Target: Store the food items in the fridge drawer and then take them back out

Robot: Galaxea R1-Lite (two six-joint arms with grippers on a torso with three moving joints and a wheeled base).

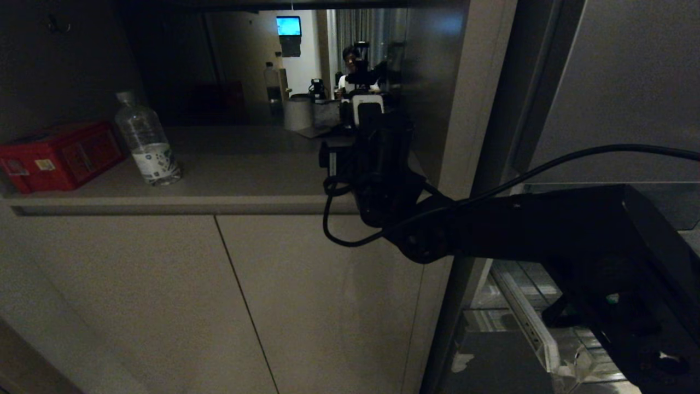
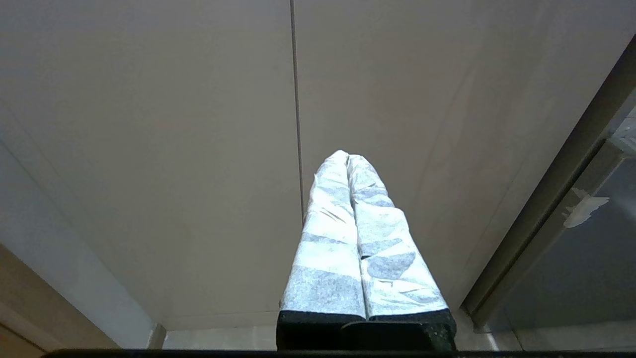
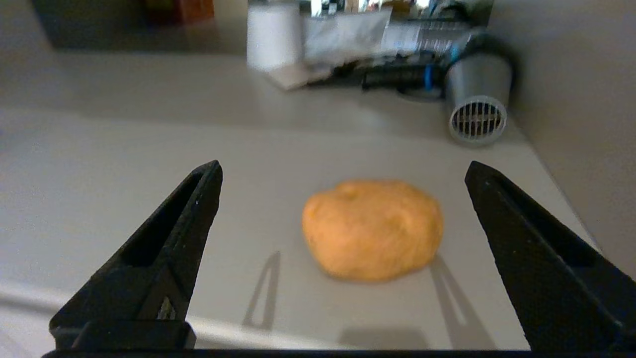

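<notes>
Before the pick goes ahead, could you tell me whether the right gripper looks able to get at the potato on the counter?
Probably yes: the right gripper is open, the potato lies alone on the counter ahead between its fingers, and nothing stands between them.

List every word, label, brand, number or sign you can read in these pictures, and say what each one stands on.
No text here can be read.
Water bottle label: printed marks, too small to read.
Red box: a yellowish sticker and patterned panels, too dim and small to read.
Screen reflected at the back: bright blue, no legible characters.
Potato, counter, cabinet doors: no writing.
</notes>
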